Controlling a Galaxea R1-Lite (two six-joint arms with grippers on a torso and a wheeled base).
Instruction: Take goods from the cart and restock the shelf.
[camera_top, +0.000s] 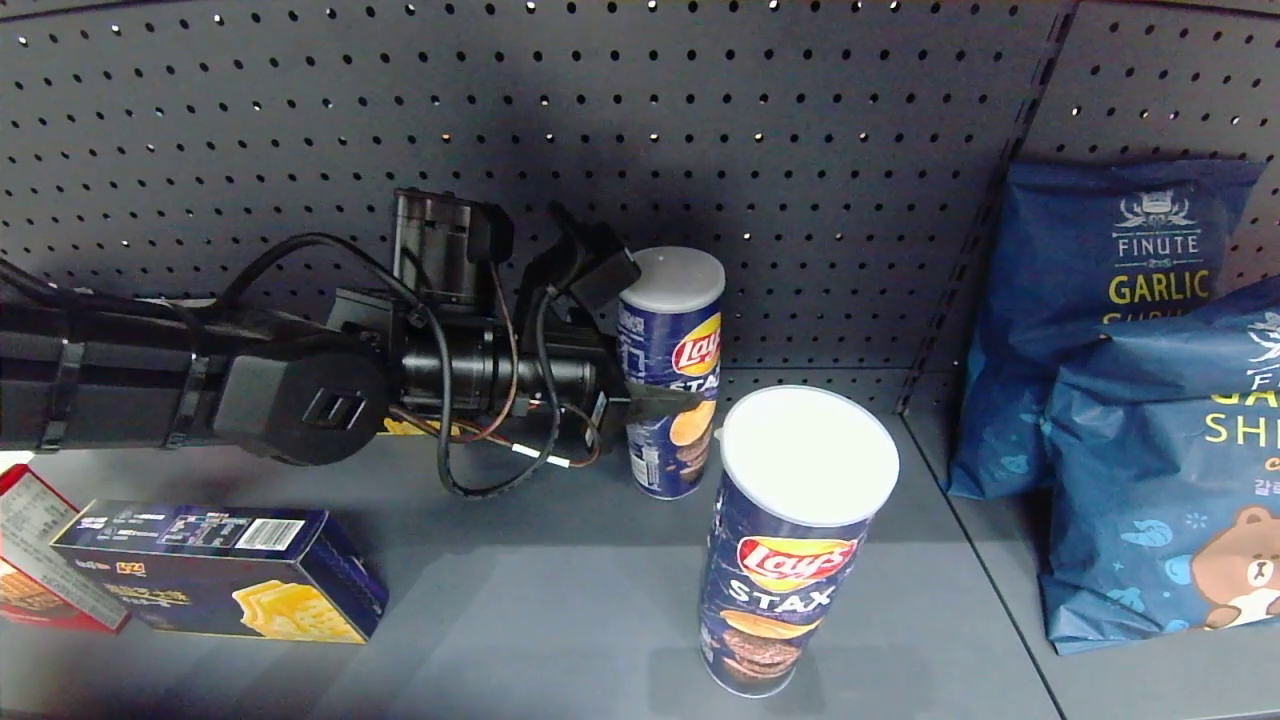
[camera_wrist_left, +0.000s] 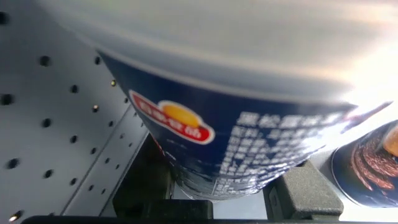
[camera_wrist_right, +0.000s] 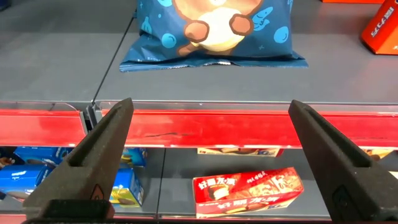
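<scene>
The left gripper (camera_top: 650, 338) is clamped across a chips can (camera_top: 675, 300) that stands upright on the shelf (camera_top: 560, 600), close to the pegboard wall (camera_top: 800, 150), probably to keep the front row free. A second can (camera_top: 790, 560) stands near its front-right, so the open room for backing out lies to the left. The right gripper (camera_wrist_right: 211, 107) hangs wide and empty.

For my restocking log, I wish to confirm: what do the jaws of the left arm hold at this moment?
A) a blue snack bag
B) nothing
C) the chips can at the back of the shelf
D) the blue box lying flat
C: in the head view the left gripper is closed on the rear chips can, which is upright at the back of the shelf, behind the front can.
</scene>
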